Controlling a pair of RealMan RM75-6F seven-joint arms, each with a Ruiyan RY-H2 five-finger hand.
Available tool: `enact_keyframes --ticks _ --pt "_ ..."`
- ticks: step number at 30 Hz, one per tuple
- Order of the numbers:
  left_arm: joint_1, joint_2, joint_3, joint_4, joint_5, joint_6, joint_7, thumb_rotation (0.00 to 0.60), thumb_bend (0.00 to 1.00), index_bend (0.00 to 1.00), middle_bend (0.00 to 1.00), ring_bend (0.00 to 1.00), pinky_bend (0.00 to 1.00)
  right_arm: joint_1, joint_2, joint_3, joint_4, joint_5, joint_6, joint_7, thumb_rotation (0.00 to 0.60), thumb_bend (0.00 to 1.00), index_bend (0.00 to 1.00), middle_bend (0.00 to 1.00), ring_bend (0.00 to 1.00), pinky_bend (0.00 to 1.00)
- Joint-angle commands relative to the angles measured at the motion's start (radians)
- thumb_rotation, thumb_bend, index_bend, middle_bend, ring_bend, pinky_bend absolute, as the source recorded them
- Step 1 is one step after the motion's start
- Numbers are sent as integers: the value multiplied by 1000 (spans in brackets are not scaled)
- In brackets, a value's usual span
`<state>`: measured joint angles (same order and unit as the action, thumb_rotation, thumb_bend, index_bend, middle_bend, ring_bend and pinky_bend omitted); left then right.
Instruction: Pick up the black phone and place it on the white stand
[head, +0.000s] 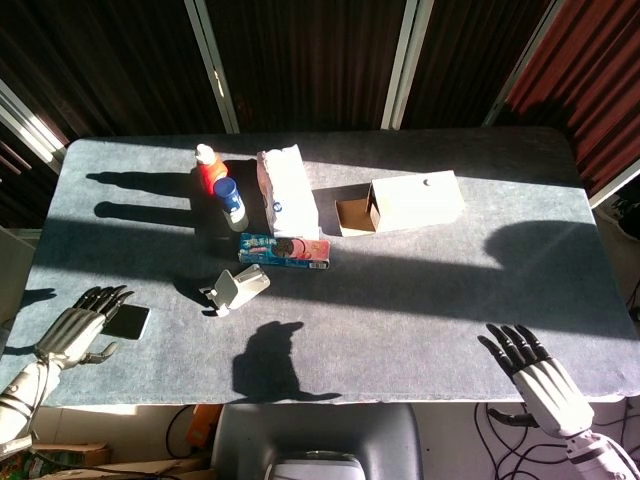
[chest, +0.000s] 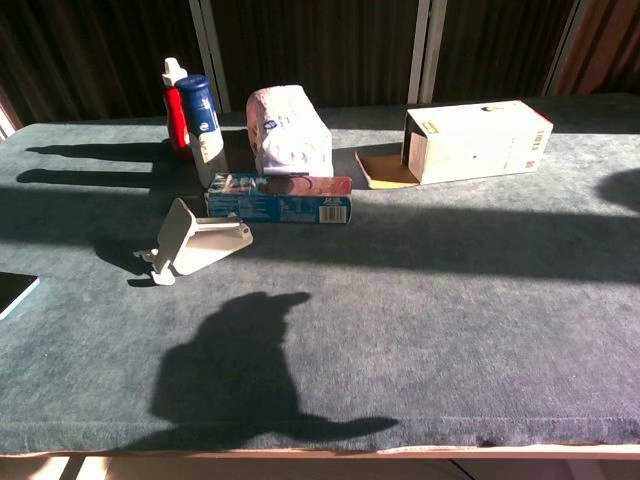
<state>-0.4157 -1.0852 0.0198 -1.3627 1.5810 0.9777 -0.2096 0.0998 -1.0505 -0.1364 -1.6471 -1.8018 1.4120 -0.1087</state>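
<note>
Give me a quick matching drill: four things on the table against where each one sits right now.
Things:
1. black phone
2. white stand
3. open cardboard box
4. red bottle

Places:
A. far side, beside the blue-capped bottle
B. right of the tissue pack
C. near left edge, partly under the left hand
D. just in front of the blue snack box

Pairs: 1-C, 2-D, 3-B, 4-A

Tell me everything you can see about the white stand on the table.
The white stand looks like plain off-white plastic. It has a flat angled back panel and a small foot or lip jutting out at its low end, seen clearly in the chest view. It stands upright on the grey cloth-covered table. It sits just in front of the blue snack box, apart from it, half in sun and half in shadow. Nothing rests on it, and neither hand touches it.
</note>
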Motion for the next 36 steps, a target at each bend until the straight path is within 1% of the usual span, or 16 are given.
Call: enact_keyframes --ticks 1,4,8,11,21,33,35,36 --pt "-52 -12 16 96 -26 -102 20 600 350 0 0 0 0 6 -6 -2 -7 0 -16 -13 600 234 0 0 0 0" --pt "-66 -7 17 84 -88 -178 87 600 341 0 0 0 0 11 -8 -4 -11 1 -29 -20 600 234 0 0 0 0" --pt "-76 -20 18 70 -123 -209 142 600 318 0 0 0 0 15 -15 -3 -16 6 -43 -37 600 234 0 0 0 0" --pt "-86 -41 17 71 -142 -234 147 600 307 0 0 0 0 16 -18 -4 -18 8 -49 -45 600 234 0 0 0 0" --pt "-134 -136 5 142 -184 -298 164 600 306 0 0 0 0 18 -16 -7 -19 8 -51 -45 600 234 0 0 0 0" --pt "-167 -146 8 165 -270 -371 254 600 308 0 2 0 0 18 -13 -5 -17 11 -45 -35 600 234 0 0 0 0" --pt "-173 -147 9 168 -291 -385 273 600 308 6 63 1 0 19 -14 -6 -17 12 -48 -39 600 235 0 0 0 0" --pt "-174 -148 8 167 -298 -388 278 600 308 48 162 23 0 19 -15 -6 -18 13 -49 -41 600 234 0 0 0 0"
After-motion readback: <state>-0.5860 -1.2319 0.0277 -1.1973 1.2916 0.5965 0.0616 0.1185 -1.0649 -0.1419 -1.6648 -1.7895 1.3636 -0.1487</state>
